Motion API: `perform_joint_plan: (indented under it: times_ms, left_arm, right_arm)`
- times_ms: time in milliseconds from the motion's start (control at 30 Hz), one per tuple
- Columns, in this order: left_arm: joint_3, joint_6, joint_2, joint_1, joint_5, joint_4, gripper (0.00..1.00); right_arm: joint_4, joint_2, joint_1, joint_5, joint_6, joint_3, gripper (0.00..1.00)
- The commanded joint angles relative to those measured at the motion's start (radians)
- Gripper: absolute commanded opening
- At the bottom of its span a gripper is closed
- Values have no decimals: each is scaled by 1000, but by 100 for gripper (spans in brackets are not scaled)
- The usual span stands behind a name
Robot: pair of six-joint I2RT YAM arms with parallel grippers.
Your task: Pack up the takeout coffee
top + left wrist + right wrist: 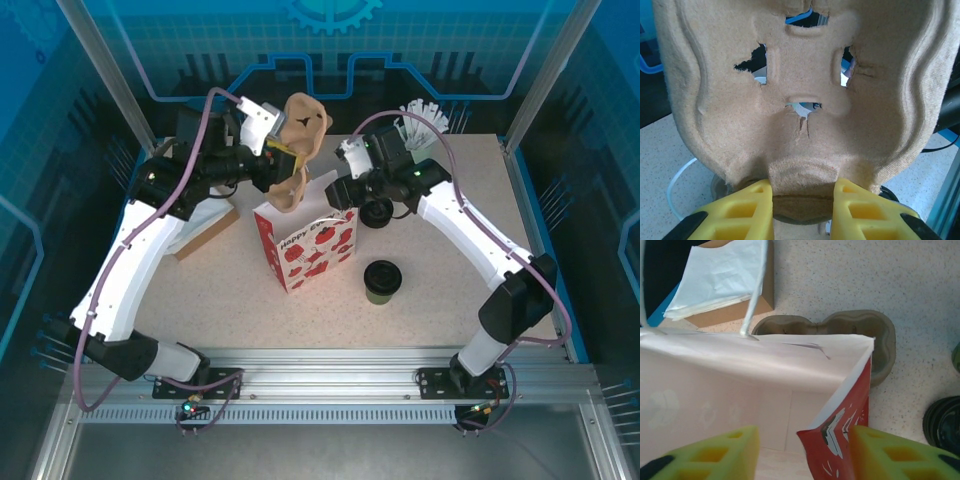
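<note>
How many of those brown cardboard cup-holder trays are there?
2. One tray is held up by the left gripper; the other tray lies on the table beside the paper bag. The bag may hide more.

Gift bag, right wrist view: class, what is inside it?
White inner walls and a bare, pale strip of floor. The red wall and the yellow fingers cover the rest.

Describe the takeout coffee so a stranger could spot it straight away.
Find the red-and-white bag in the middle. Just right of it, nearer the front, a small dark green cup stands alone. Its round black lid marks it out.
</note>
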Motion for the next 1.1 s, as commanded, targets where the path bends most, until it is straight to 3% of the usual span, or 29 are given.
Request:
perform_joint_plan:
  times_ms: [0, 167, 367, 1067]
  left_arm:
    - [-40, 17, -3, 10, 0, 26, 27]
    - [-85, 8, -6, 9, 61, 76, 26]
    - [-111, 60, 5, 8, 92, 70, 26]
    - [-157, 170, 71, 7, 116, 7, 26]
  right_arm:
    - [-18, 13, 8, 35, -7, 38, 39]
    - [-12, 11, 8, 58, 0, 37, 26]
    - [-8, 4, 6, 83, 12, 37, 20]
    - [-2, -9, 2, 97, 24, 31, 16]
